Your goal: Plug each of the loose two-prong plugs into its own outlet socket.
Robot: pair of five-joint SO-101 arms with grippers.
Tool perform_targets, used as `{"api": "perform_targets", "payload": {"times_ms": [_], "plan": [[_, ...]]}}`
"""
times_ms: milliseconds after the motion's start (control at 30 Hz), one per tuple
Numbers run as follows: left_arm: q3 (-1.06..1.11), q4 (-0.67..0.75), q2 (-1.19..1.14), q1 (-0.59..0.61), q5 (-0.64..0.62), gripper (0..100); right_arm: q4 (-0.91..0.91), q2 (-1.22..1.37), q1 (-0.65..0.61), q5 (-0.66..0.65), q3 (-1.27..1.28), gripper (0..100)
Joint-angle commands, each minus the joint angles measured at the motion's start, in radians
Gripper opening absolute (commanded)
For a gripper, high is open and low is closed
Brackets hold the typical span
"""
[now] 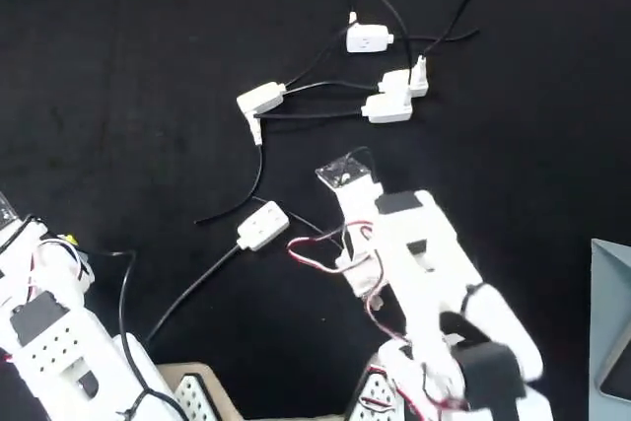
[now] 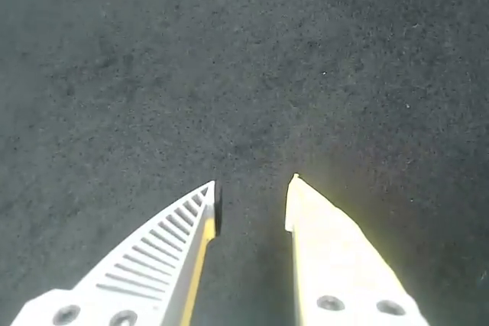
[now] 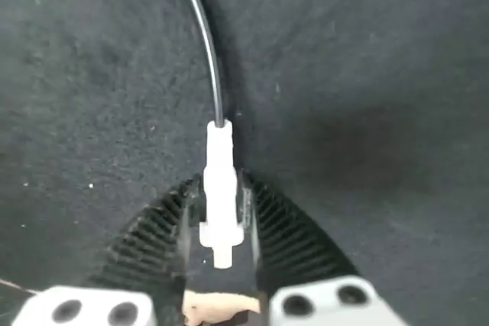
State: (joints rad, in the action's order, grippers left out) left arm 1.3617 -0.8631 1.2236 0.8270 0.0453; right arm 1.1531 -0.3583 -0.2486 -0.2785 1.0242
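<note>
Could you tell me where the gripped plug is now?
In the right wrist view, the plug sits clamped in the right end effector, its cord trailing away.

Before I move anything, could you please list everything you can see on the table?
Cloth: one, black, covering the table.
Outlet blocks: five, white; four clustered at the far side, one nearer the middle.
Cables: several, black, running among the blocks.
Plug: one, white, on a black cable, in the right arm's jaws.
Panel: one, grey, right edge.
Left arm: white, near-left corner, jaws open over bare cloth.
Right arm: white, near the middle, jaws shut on the plug.
</note>
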Motion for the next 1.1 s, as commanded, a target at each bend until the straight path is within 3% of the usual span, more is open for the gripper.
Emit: {"api": "perform_targets", "payload": {"times_ms": [0,633,833,1067], "plan": [[-0.002,0.023,0.014,-0.001,-0.002,16,-0.005,0.108,0.011,-0.009,-0.077,1.4],[-0.002,0.023,0.014,-0.001,-0.002,16,0.008,0.283,0.011,-0.092,-0.142,1.3],[-0.001,0.023,0.014,-0.001,-0.002,16,0.087,0.321,0.014,-0.129,-0.200,1.3],[-0.001,0.023,0.014,-0.001,-0.002,16,0.195,0.176,0.011,-0.109,-0.289,1.2]]}}
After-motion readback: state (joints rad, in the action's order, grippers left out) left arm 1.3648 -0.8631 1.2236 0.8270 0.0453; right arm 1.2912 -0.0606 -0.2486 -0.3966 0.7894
